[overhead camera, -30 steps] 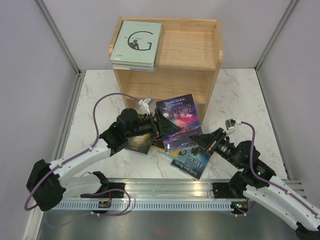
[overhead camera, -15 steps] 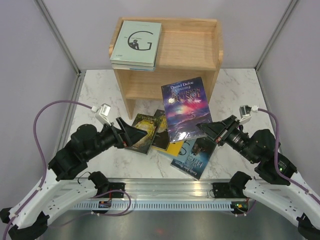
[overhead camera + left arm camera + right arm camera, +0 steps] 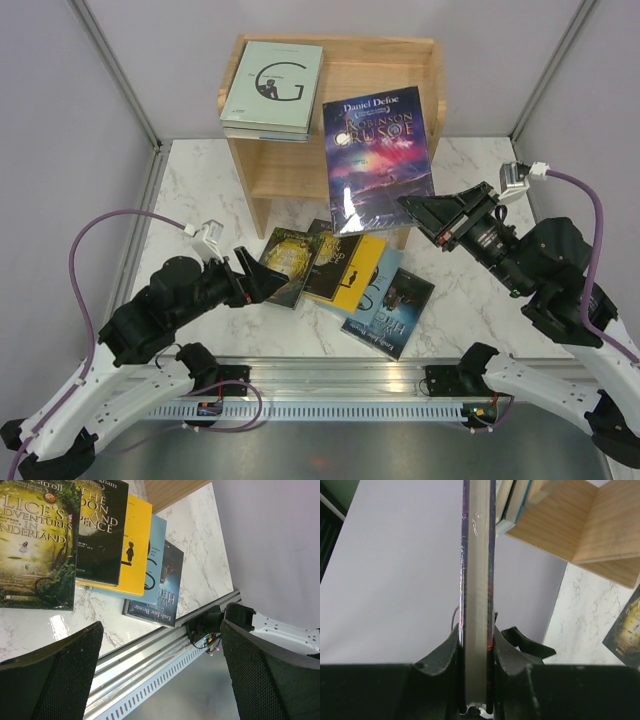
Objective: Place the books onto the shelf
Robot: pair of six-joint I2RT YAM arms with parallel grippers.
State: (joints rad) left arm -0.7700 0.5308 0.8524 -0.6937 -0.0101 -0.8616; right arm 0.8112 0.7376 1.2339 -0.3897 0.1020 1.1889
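Marble table (image 3: 480, 170), far shelf (image 3: 385, 72). Right gripper (image 3: 412, 212): clamping purple book (image 3: 378, 160), mid-carry. Left gripper (image 3: 268, 276): spread, empty. Next: lay beside G book (image 3: 273, 88).

L tool (image 3: 265, 281) wide open, R tool (image 3: 413, 212) clamped.

G book (image 3: 272, 88) on shelf (image 3: 378, 70), left | Crusoe book (image 3: 380, 160) before shelf | other books (image 3: 345, 270) on table (image 3: 200, 190)
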